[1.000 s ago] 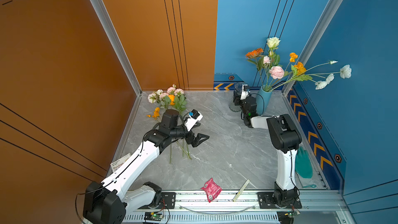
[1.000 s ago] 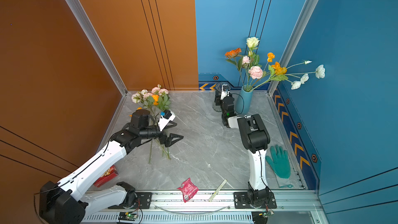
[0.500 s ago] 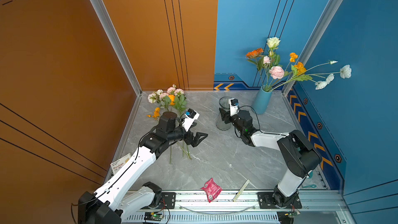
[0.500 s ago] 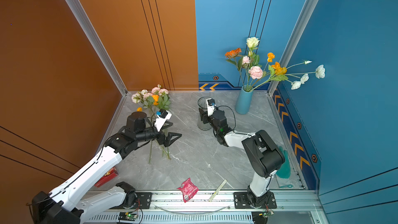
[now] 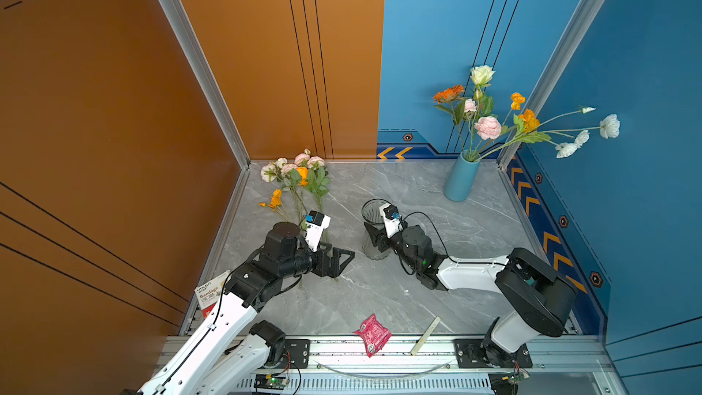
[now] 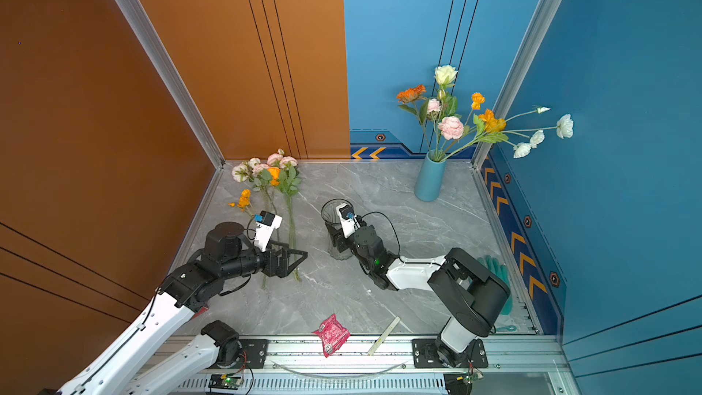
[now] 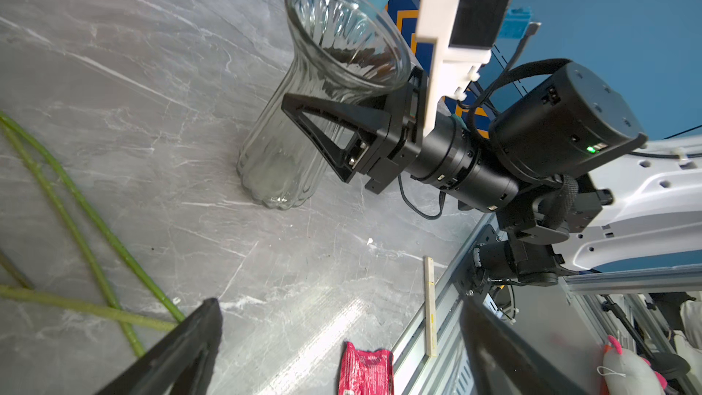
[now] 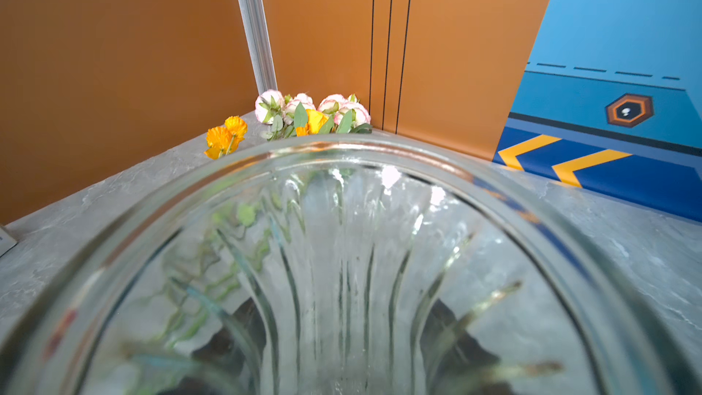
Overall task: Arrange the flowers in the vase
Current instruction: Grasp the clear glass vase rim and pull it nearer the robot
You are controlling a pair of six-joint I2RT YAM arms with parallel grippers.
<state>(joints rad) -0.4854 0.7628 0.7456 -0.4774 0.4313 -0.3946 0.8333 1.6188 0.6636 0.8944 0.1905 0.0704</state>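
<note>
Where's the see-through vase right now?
In both top views the glass vase stands mid-table, clamped in the right gripper, right of the loose flowers and in front of the blue vase.

The white-and-black left arm point(image 5: 224, 317) reaches forward with its forearm low and nearly level. Its wrist camera sits on top, and the black two-fingered left tool point(image 5: 343, 263) points toward the middle, jaws spread wide with nothing between them. The white-and-black right arm point(image 5: 471, 271) folds sharply at the elbow and stretches low toward the centre. The right tool point(image 5: 371, 239) clamps a clear ribbed glass vase point(image 5: 370, 211), one finger on each side.
</note>
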